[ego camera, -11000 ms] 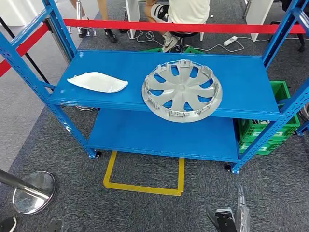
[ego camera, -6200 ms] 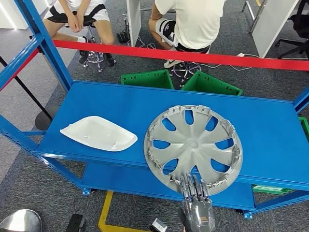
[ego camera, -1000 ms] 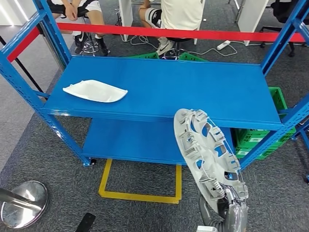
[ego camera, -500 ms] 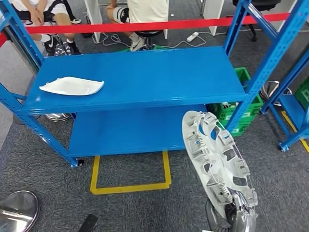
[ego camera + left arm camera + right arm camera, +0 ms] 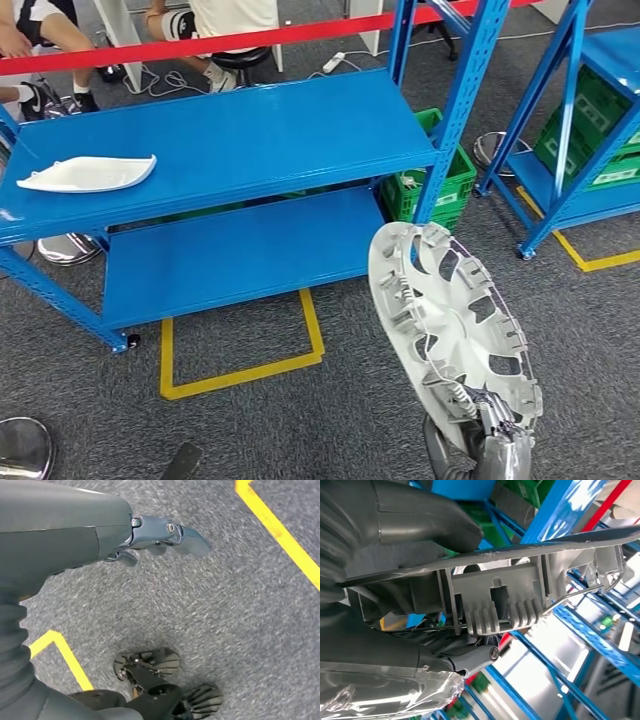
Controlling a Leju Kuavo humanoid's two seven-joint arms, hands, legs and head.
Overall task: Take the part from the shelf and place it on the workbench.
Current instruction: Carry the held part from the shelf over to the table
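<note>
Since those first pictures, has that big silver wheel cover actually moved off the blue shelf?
Yes. The wheel cover has left the top shelf; the right hand now holds it by the rim, tilted above the carpet.

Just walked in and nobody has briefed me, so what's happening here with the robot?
The robot is carrying a grey hubcap it took from the blue shelf. Its right robot hand grips the hubcap by the lower rim, holding it tilted up over the carpet. A white plastic part lies on the shelf's top level. The left robot hand hangs empty above the floor. The hubcap has not yet been set down anywhere.
</note>
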